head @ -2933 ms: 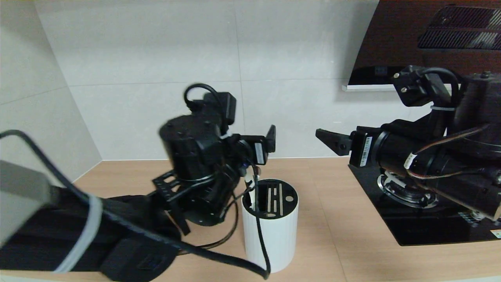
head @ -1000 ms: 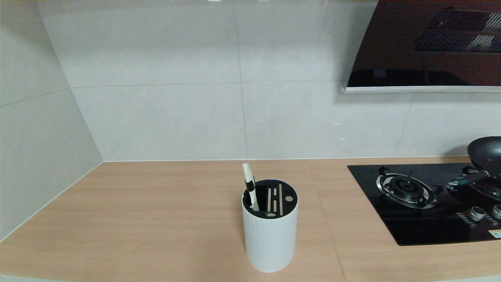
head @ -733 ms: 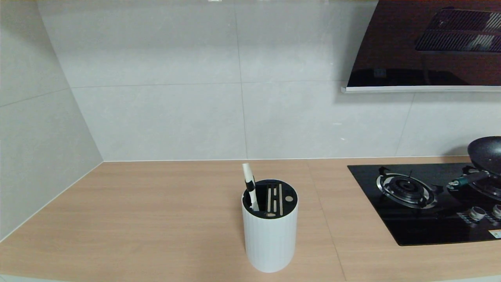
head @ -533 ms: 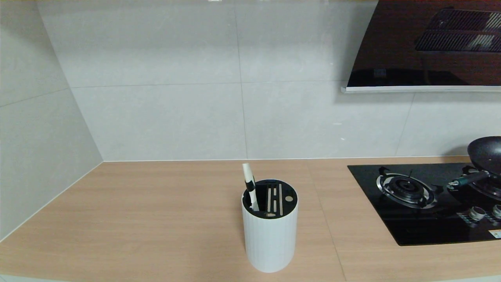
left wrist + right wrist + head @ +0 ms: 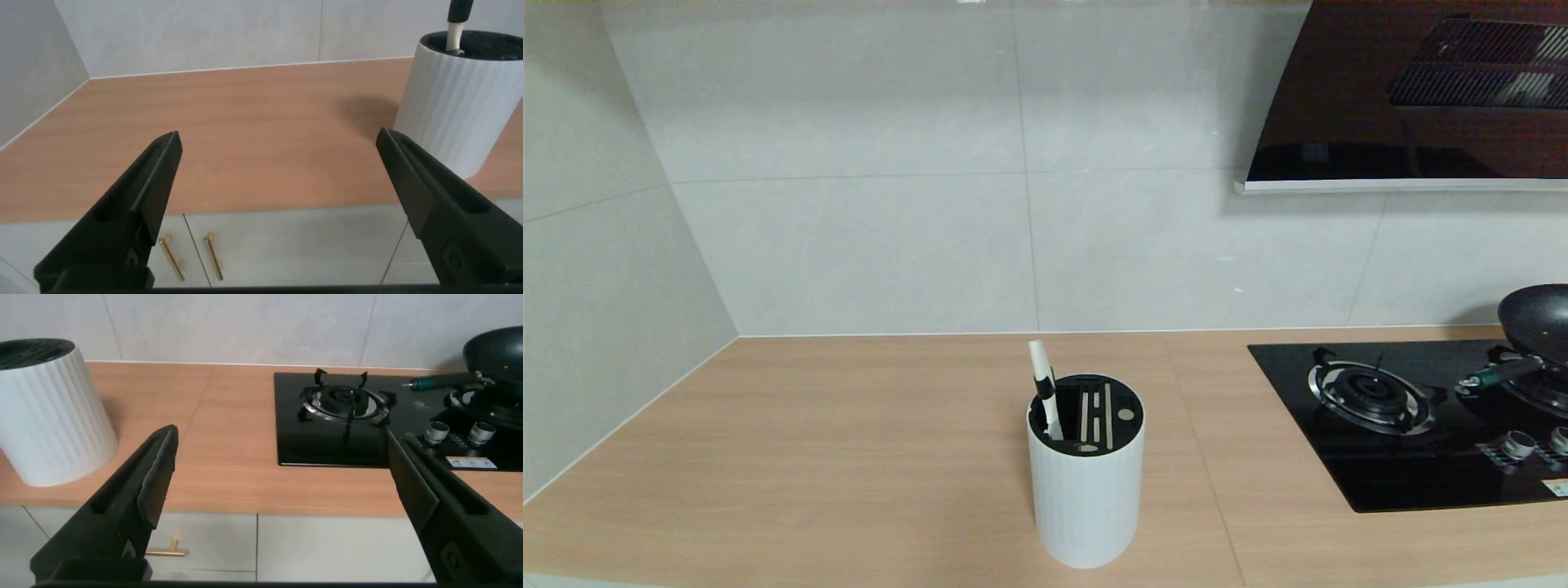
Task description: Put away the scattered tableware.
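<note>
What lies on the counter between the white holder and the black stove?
Nothing: in the head view, only bare wooden counter separates the white holder from the black stove.

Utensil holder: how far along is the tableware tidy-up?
Done: one white-handled utensil with a black band stands in the white utensil holder. In hand: nothing; the left gripper and right gripper are both open and empty, low by the countertop front edge. Left: apparently nothing, since I see no other loose tableware there; the job looks finished.
</note>
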You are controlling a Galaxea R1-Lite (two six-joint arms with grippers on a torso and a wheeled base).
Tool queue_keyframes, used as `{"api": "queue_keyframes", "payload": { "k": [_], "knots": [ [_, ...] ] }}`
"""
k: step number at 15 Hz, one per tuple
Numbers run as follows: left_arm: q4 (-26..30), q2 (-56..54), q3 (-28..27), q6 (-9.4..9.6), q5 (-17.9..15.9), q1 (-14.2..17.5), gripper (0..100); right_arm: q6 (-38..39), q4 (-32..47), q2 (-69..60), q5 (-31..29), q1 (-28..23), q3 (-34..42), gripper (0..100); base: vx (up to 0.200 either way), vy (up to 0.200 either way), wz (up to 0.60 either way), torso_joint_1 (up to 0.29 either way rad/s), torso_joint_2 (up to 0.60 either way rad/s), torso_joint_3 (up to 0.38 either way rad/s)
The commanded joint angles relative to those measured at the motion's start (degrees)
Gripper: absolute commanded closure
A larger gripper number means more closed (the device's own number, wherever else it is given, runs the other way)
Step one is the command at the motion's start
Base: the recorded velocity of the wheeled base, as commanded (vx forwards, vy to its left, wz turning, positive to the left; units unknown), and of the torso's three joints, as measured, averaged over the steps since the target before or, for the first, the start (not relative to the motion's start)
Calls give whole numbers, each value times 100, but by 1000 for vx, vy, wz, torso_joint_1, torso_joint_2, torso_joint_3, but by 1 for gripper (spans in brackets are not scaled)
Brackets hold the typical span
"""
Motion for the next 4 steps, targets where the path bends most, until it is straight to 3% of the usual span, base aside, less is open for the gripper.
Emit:
{"api": "queue_keyframes", "payload": {
  "k": [1,4],
  "knots": [
    [3,11,2,-112,3,0,0,93,22,1,4,-2,0,0,0,0,0,0,0,0],
    [3,11,2,-147,3,0,0,181,22,1,4,-2,0,0,0,0,0,0,0,0]
  ]
}}
